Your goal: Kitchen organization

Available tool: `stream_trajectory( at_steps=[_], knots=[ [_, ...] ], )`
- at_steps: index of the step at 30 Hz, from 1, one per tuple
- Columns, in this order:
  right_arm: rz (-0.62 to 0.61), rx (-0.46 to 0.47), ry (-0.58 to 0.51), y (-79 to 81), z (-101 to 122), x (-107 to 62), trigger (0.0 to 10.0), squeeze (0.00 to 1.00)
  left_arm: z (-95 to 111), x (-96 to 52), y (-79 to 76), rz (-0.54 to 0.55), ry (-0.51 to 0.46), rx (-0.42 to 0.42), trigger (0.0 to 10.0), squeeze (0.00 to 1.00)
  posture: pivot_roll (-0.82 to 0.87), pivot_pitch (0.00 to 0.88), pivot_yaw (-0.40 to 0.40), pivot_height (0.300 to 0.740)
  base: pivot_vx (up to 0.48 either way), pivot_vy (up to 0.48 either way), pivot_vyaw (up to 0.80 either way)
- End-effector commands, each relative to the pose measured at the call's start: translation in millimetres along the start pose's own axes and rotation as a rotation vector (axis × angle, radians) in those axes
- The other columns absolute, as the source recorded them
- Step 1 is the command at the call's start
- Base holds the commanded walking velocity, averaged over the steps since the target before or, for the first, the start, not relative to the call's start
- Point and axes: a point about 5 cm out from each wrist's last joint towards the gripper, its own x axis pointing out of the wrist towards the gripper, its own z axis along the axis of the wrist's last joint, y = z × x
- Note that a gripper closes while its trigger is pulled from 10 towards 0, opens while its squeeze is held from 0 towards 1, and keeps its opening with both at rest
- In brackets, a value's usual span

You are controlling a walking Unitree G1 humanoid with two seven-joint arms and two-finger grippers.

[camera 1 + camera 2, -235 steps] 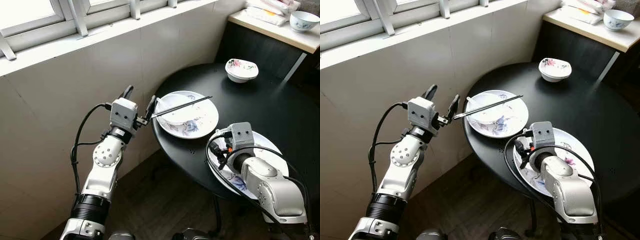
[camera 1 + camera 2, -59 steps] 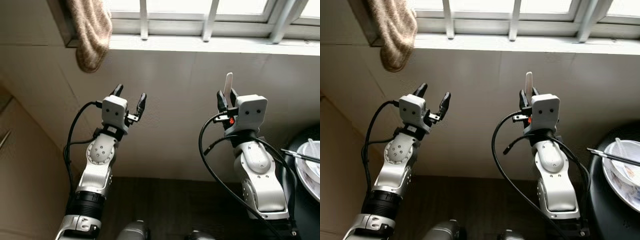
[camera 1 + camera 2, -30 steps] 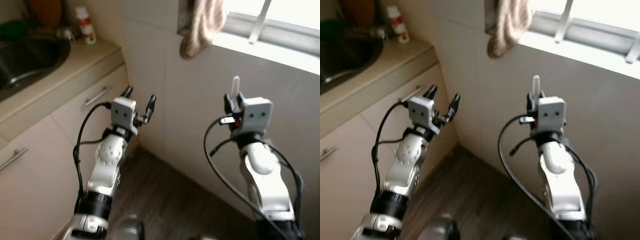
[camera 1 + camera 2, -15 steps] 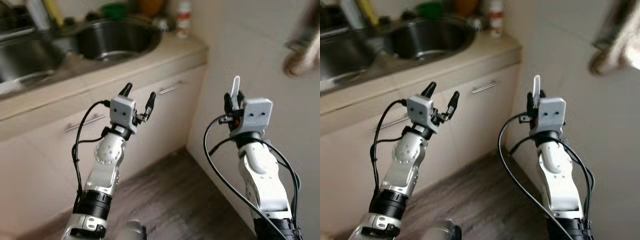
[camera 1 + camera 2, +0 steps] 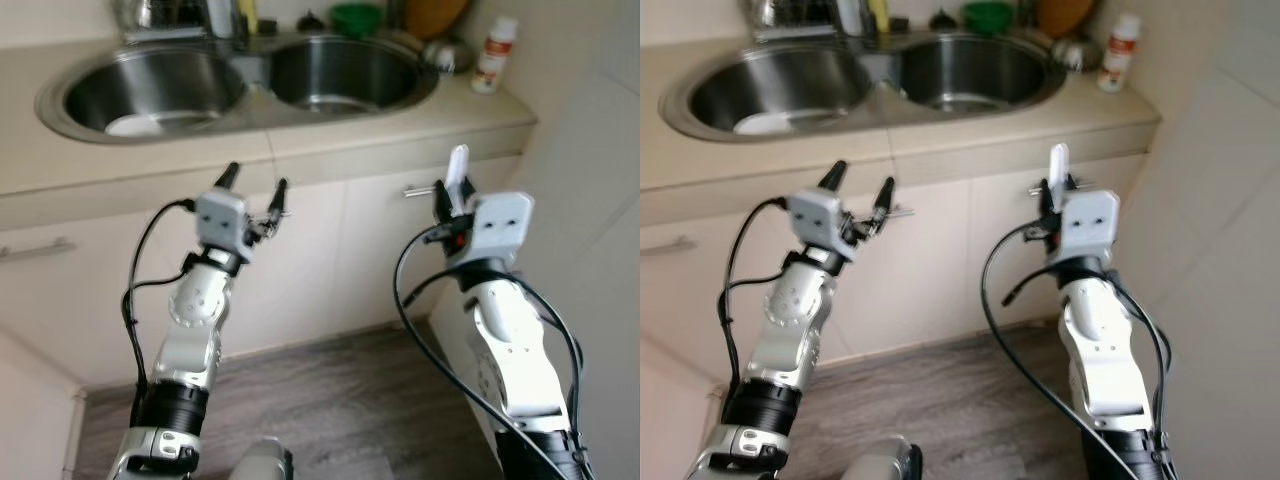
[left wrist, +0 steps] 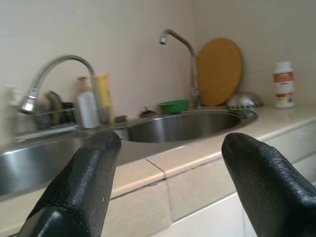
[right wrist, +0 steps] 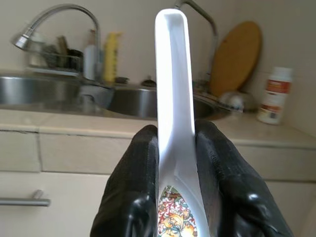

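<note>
A white ceramic spoon [image 7: 173, 98] with a flower pattern near its bowl stands upright, and my right gripper [image 5: 447, 198] is shut on it at chest height before the cabinets. Both black fingers [image 7: 139, 173] press its sides. My left gripper [image 5: 257, 180] is raised to the same height, open and holding nothing; in the left wrist view its fingers [image 6: 84, 182] frame the counter. Ahead, a double steel sink [image 5: 255, 75] is set into the beige counter [image 5: 400, 125], with a white plate [image 5: 148, 122] lying in its left basin.
Behind the right basin stand a green bowl [image 5: 359, 16], a round wooden board [image 6: 219, 69], a metal strainer [image 6: 241, 101] and a white bottle with a red label [image 5: 496, 55]. Cabinet doors with bar handles [image 5: 35, 250] face me. A white tiled wall [image 5: 600, 200] is at my right, dark wood floor [image 5: 330, 400] below.
The camera has swung left, so the sink and counter now lie straight ahead. Both arms keep their raised pose, and the spoon stays in the right gripper.
</note>
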Motion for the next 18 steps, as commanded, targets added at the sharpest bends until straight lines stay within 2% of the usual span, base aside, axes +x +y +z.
stream_trajectory(
  at_steps=[1, 9, 10, 11, 12, 13, 14, 15, 16, 17, 18],
  knots=[
    [-0.014, -0.011, -0.013, -5.0, 2, 0.6, 0.0, 0.00, 6, 3.9, -6.5, -0.027, -0.032, -0.007, 10.0, 0.00, 0.06, 0.000, -0.033, 0.740, 0.259, 0.000, 0.80],
    [-0.045, 0.002, -0.037, -10.2, 6, 3.7, 0.0, 0.00, 9, 5.0, -5.2, -0.026, -0.049, -0.007, 10.0, 0.00, 0.06, 0.000, -0.030, 0.740, 0.300, 0.000, 0.80],
    [-0.044, 0.014, -0.046, -10.3, 7, 4.2, 0.0, 0.00, 9, 5.1, -5.1, -0.025, -0.050, -0.007, 10.0, 0.00, 0.06, 0.000, -0.030, 0.740, 0.326, 0.000, 0.00],
    [-0.044, 0.022, -0.057, -10.6, 9, 4.8, 1.3, 0.00, 9, 5.1, -5.0, -0.025, -0.051, -0.007, 10.0, 0.00, 0.06, 0.000, -0.030, 0.740, 0.334, 0.000, 0.00],
    [-0.044, 0.027, -0.064, -10.9, 11, 5.1, 1.3, 0.00, 9, 5.2, -4.9, -0.025, -0.052, -0.007, 10.0, 0.00, 0.06, 0.000, -0.030, 0.740, 0.334, 0.000, 0.00],
    [-0.047, 0.030, -0.077, -11.4, 13, 5.6, 3.2, 0.00, 9, 5.3, -4.7, -0.025, -0.053, -0.006, 10.0, 0.00, 0.06, 0.000, -0.030, 0.740, 0.334, 0.000, 0.00],
    [-0.049, 0.031, -0.085, -11.7, 14, 5.9, 3.2, 0.00, 9, 5.3, -4.7, -0.025, -0.053, -0.006, 10.0, 0.00, 0.06, 0.000, -0.030, 0.740, 0.334, 0.000, 0.00],
    [-0.055, 0.033, -0.099, -12.5, 16, 6.4, 2.7, 0.00, 10, 5.5, -4.6, -0.025, -0.054, -0.006, 10.0, 0.00, 0.06, 0.000, -0.030, 0.740, 0.334, 0.000, 0.00],
    [-0.059, 0.032, -0.110, -13.1, 18, 7.0, 3.4, 0.00, 10, 5.7, -4.5, -0.025, -0.055, -0.006, 10.0, 0.00, 0.06, 0.000, -0.031, 0.740, 0.330, 0.000, 0.00],
    [-0.065, 0.029, -0.117, -13.6, 19, 7.6, 4.9, 0.00, 10, 5.9, -4.3, -0.025, -0.056, -0.006, 10.0, 0.00, 0.06, 0.000, -0.030, 0.740, 0.330, 0.000, 0.00],
    [-0.068, 0.028, -0.121, -14.0, 21, 8.3, 10.0, 0.00, 10, 6.0, -4.1, -0.025, -0.058, -0.006, 10.0, 0.00, 0.06, 0.000, -0.030, 0.740, 0.330, 0.000, 0.00]
  ],
)
